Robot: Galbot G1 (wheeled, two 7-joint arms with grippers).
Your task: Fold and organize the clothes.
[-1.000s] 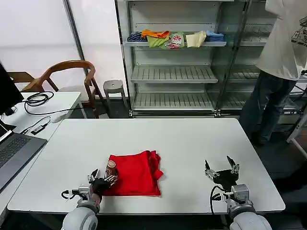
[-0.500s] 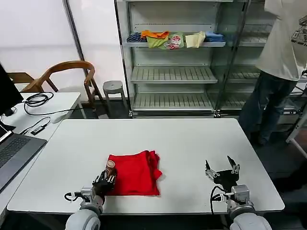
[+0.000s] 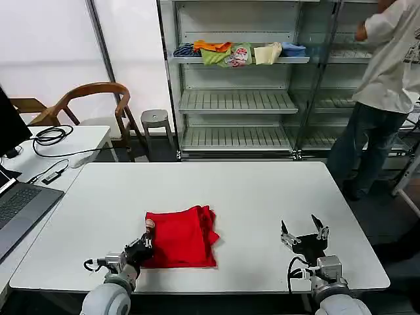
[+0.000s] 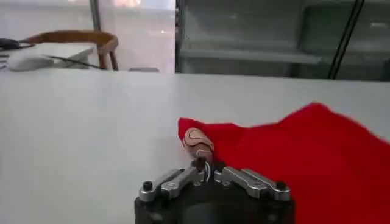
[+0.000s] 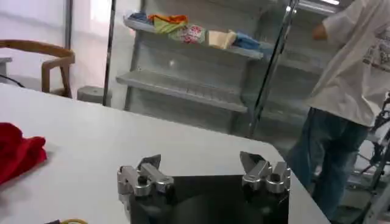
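The clothes are one bright red T-shirt (image 3: 184, 236) lying folded in a rough square on the white table (image 3: 230, 187), near its front edge. A small brown-and-white print (image 3: 149, 224) shows at the shirt's left corner. My left gripper (image 3: 141, 248) sits low on the table at that corner, shut on the shirt's edge. In the left wrist view the red T-shirt (image 4: 292, 152) spreads beyond the left gripper (image 4: 205, 165), with the print just past its tips. My right gripper (image 3: 303, 233) is held open above the table, well right of the shirt. The right gripper (image 5: 204, 167) holds nothing, with the red T-shirt (image 5: 18, 152) far off.
A metal shelf unit (image 3: 236, 98) behind the table carries several small folded garments (image 3: 239, 52). A person (image 3: 387, 85) stands at the back right. A laptop (image 3: 16, 210), a side table with cables (image 3: 59, 141) and a wooden chair (image 3: 92, 98) are on the left.
The left gripper has shifted a little at the shirt's near-left corner, and the shirt has slid slightly leftward. The right gripper has not moved.
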